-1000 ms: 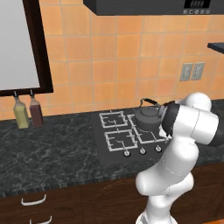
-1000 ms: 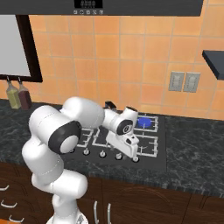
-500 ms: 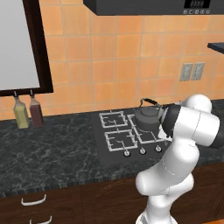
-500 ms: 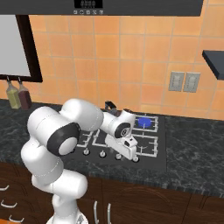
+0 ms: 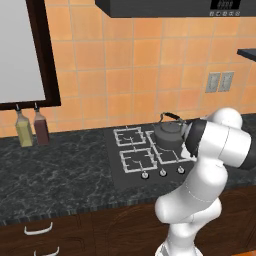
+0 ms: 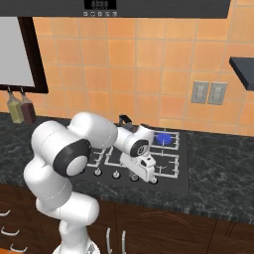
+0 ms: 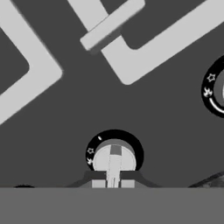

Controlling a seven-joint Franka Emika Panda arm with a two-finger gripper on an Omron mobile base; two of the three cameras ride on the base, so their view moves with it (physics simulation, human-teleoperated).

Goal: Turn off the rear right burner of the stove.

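The stove (image 6: 181, 171) is a black cooktop with pale grates and a row of silver knobs along its front. Its rear right burner (image 6: 163, 138) glows blue. My gripper (image 6: 149, 176) is down at the right end of the knob row, in front of that burner. In the hand view the gripper (image 7: 113, 183) is shut on a round silver knob (image 7: 114, 156), whose ridge runs between the fingertips (image 7: 98, 183). A second knob (image 7: 217, 91) shows at the right edge. In the left base view my arm hides the right side of the stove (image 5: 117, 165).
A dark kettle (image 5: 169, 132) stands on a rear grate just left of my arm. Two bottles (image 5: 31, 129) stand at the wall on the left of the dark counter (image 5: 55, 175). A range hood (image 6: 149, 7) hangs above; wall outlets (image 6: 208, 92) are to the right.
My hand has barely moved, staying down at the front knob row, at the knob. The burner still glows blue.
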